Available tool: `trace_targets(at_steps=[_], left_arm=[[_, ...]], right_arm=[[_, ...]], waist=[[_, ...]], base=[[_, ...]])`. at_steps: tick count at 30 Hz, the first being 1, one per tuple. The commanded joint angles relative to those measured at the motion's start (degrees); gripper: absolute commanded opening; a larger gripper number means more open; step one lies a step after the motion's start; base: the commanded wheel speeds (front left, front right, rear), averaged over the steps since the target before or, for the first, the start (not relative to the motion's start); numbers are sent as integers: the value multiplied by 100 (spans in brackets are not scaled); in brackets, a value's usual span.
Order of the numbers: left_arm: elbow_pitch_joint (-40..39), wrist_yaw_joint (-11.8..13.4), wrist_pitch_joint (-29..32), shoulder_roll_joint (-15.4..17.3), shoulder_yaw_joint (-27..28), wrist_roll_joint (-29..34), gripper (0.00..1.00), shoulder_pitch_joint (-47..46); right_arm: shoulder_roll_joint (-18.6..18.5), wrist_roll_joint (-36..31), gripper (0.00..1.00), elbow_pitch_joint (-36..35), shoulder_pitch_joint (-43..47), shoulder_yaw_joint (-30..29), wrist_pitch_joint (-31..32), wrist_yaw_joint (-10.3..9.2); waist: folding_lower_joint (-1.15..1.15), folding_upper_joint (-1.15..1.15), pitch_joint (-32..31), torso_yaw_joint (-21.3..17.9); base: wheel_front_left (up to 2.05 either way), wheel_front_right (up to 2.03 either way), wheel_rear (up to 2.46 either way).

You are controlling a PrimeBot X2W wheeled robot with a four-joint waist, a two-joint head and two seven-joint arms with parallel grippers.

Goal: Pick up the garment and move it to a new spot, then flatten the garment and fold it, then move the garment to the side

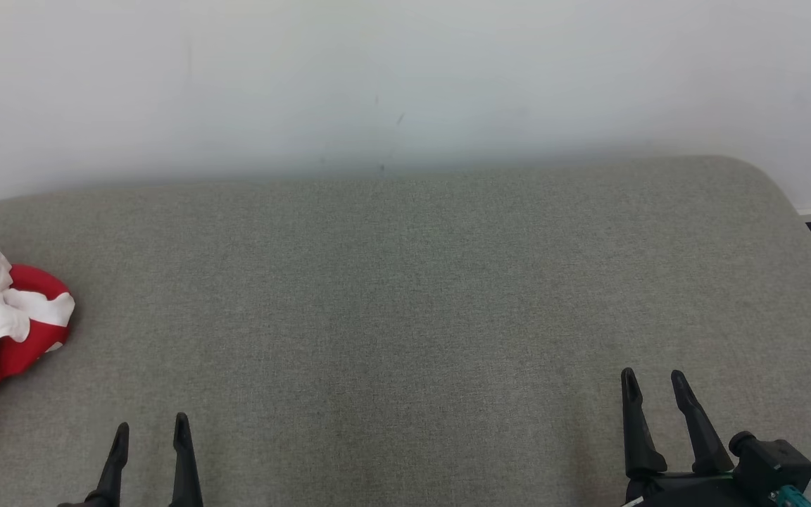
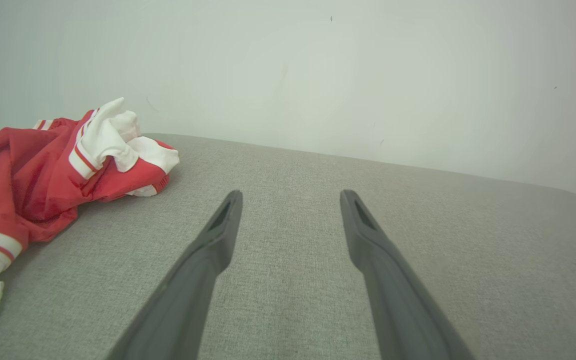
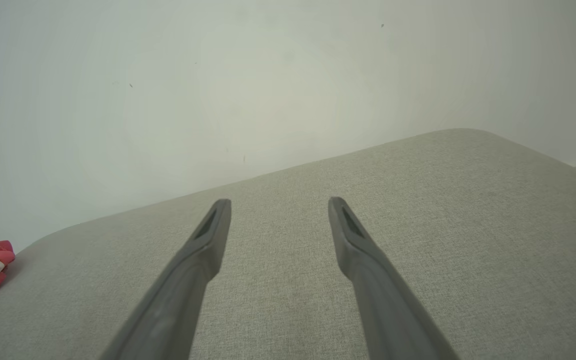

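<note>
The crumpled garment (image 1: pixel 4 317) lies just left of the left pincer (image 1: pixel 151 422), a bit ahead. The right pincer (image 1: pixel 654 373) is far off. Both are wide open and empty. The garment's long way maybe runs front to back.

We can read no lettering, label, brand, number or sign anywhere before us, neither on the red and white garment (image 2: pixel 33 175), nor on the grey cushion (image 1: pixel 405 317) on which it lies, nor on the pale wall (image 1: pixel 405 70) behind.
</note>
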Motion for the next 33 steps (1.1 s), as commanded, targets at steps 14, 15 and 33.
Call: trace_targets(at_steps=[14,15,33], left_arm=[[139,52,-194,18,44,789,100,110],[140,47,-202,17,48,835,100,115],[164,-84,-306,-29,190,1065,100,138]], right_arm=[[-9,-647,100,-28,104,-14,-192,25],[-9,-689,100,-19,108,-19,-207,25],[-8,-1014,100,9,96,-37,-307,27]], waist=[[0,0,30,24],[0,0,33,26],[0,0,65,44]], base=[[0,0,0],[0,0,0],[0,0,0]])
